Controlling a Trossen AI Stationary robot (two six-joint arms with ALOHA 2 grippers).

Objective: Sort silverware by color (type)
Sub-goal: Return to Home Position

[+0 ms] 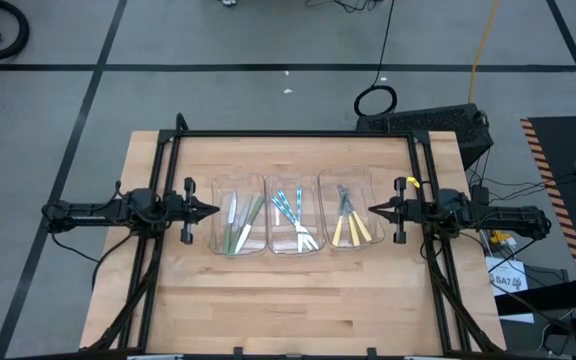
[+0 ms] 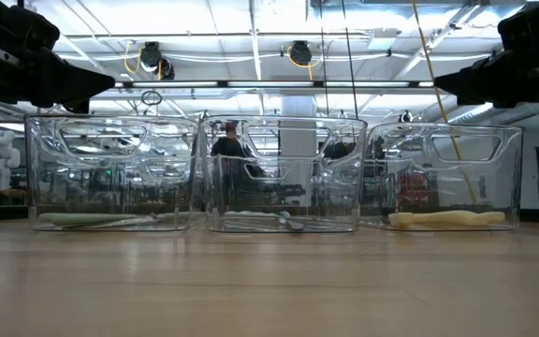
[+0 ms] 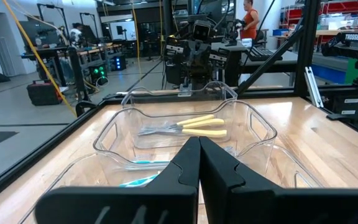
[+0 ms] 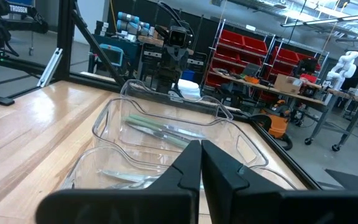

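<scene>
Left end effector point(image 1: 211, 211), right end effector point(image 1: 373, 210): mine, closed, empty, 9 and 3 o'clock.
Colour-handled metal silverware point(image 1: 288, 206): all binned; sorting looks done.

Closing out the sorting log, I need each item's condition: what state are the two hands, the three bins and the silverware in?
left hand: shut, empty, raised.
right hand: shut, empty, raised.
left bin: upright, holds the green silverware.
middle bin: upright, holds the blue silverware.
right bin: upright, holds the yellow silverware.

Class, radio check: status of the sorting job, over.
Left gripper, right gripper: jaws shut, empty, flanking bins. Silverware all binned: green left, blue middle, yellow right. Nothing in the way.
</scene>
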